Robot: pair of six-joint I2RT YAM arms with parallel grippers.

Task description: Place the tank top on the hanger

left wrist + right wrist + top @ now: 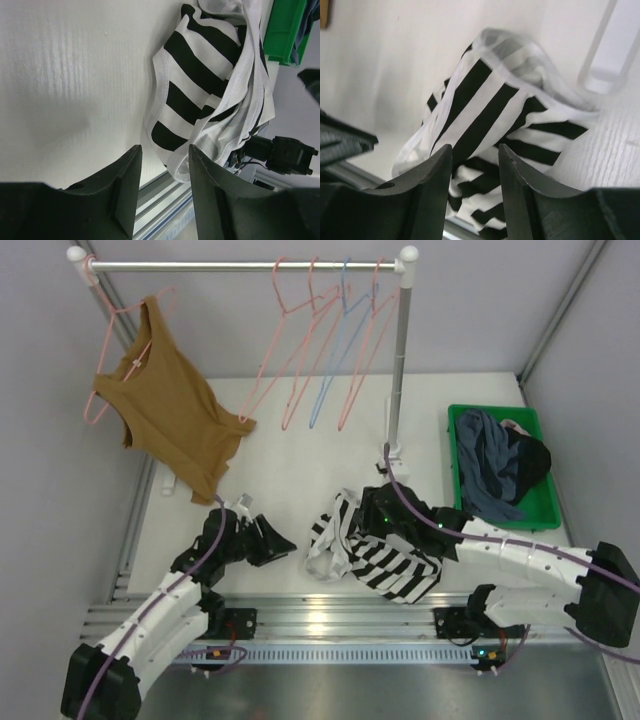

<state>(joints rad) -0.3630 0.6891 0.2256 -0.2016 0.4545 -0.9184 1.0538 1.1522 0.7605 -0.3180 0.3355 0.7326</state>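
Top external: tank top [372,552] crumpled on table [300,460] near my bases, well apart from pink hanger [290,355] on rail. Right gripper [474,150] at cloth, fingers spread, pinching nothing. Left gripper [165,150] beside cloth, spread, empty. Step, my judgement: pickup. Next: find strap, pinch it

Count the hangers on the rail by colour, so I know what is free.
Pink hangers: 4, three bare on the rail and one carrying the brown top
Light blue hanger: 1, bare
Total: 5 hangers
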